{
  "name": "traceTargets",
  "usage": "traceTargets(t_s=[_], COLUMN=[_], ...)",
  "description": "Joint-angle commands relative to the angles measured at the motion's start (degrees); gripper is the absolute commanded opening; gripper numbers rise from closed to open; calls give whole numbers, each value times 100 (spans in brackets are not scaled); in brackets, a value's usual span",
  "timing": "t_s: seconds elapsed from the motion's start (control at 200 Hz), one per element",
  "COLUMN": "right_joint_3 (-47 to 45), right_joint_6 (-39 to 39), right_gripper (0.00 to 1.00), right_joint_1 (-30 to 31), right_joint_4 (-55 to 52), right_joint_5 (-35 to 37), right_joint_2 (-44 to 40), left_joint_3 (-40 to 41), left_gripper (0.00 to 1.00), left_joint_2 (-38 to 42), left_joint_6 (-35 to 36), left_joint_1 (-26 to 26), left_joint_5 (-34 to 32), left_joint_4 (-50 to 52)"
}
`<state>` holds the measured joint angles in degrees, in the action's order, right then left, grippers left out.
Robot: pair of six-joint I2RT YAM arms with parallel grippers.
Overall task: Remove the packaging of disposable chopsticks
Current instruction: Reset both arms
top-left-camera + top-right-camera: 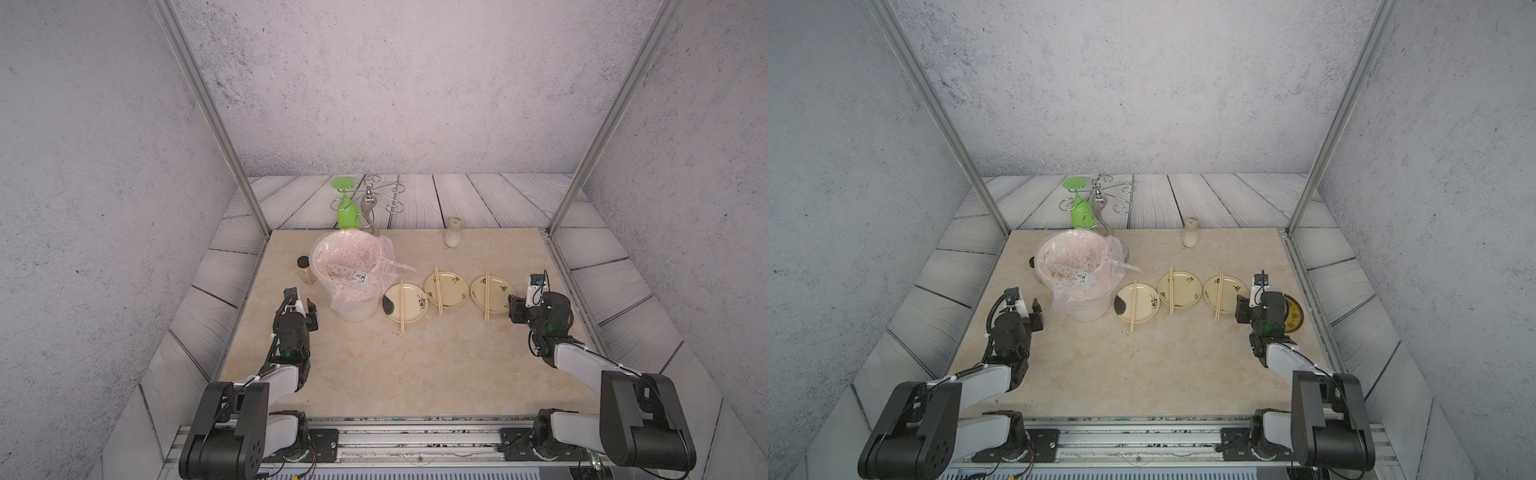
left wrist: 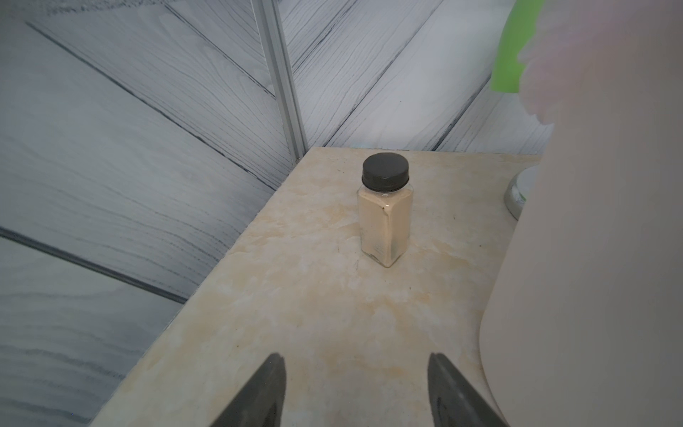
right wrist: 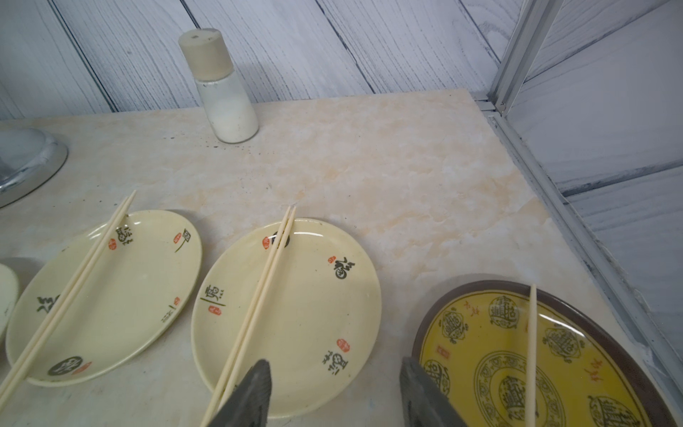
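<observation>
Clear plastic packaging (image 1: 360, 276) lay in the pink-lined bin (image 1: 353, 313), near the left gripper (image 2: 354, 356), whose jaws stood spread and empty (the right gripper (image 3: 334, 359) likewise). Bare disposable chopsticks (image 3: 258, 299) rested across a cream plate (image 3: 325, 303) just ahead of the right gripper.

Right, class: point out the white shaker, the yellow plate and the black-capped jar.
Shaker (image 3: 226, 107): right wrist view, on its glass body.
Yellow plate (image 3: 476, 332): right wrist view, on bare yellow glaze.
Jar (image 2: 385, 225): left wrist view, on its clear body.
</observation>
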<state>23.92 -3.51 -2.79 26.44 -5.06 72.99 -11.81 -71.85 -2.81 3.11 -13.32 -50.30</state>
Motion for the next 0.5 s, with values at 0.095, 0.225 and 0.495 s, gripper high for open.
traceTargets(t_s=[0.095,0.225,0.495], right_joint_3=[85,-7,200], right_joint_6=[103,159,70], right_gripper=[61,61,69], right_joint_1=[13,-114,-20], right_joint_4=[810,1731,1585], right_joint_5=[-438,-630,-85], right_joint_2=[464,1135,1501], left_joint_3=[-90,-144,-658], left_gripper=[65,66,72], left_joint_2=[-555,-1046,-1398], left_joint_6=[212,146,-443], left_joint_1=[-61,-111,-444], left_joint_5=[447,336,25], left_joint_4=[-912,-1264,-535])
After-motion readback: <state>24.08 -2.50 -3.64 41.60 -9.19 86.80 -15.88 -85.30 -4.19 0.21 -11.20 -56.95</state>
